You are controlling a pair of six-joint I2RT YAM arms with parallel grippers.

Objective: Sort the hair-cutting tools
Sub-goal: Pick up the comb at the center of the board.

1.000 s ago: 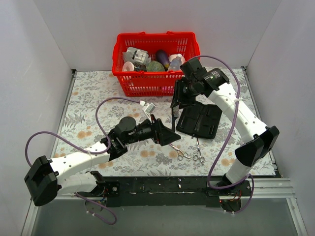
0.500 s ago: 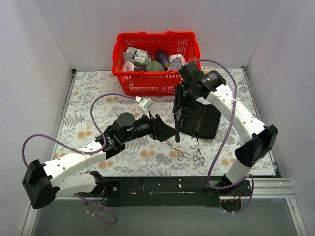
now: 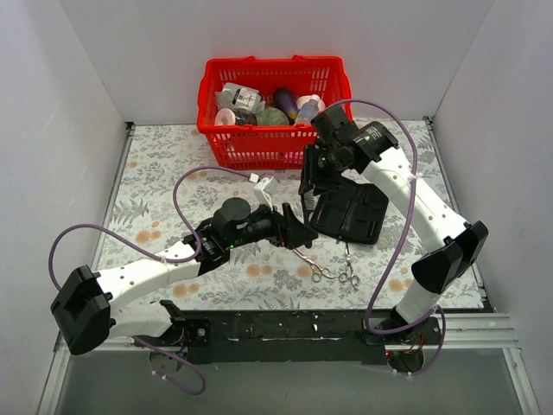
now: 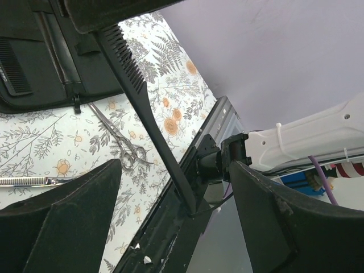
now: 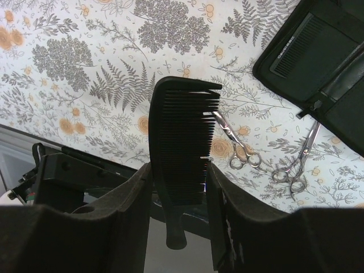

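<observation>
My right gripper [image 3: 308,190] is shut on a black comb [image 3: 305,209] and holds it hanging above the table beside the open black case [image 3: 350,214]. In the right wrist view the comb [image 5: 183,153] sits upright between my right gripper's [image 5: 179,193] fingers. My left gripper [image 3: 302,235] is open around the comb's handle. In the left wrist view the comb [image 4: 145,108] runs down between the spread fingers of my left gripper [image 4: 173,219], touching neither. Two silver scissors [image 3: 316,264] [image 3: 348,270] lie on the cloth in front of the case; they also show in the right wrist view [image 5: 236,142] [image 5: 297,165].
A red plastic basket [image 3: 268,149] with bottles and packets stands at the back centre. The case [image 5: 324,51] holds another small comb in a pocket. A floral cloth [image 3: 155,190] covers the table. White walls close in left, right and behind.
My left gripper has crept right, closer around the comb's handle, and its arm has shifted. My right gripper with the comb has barely moved.
</observation>
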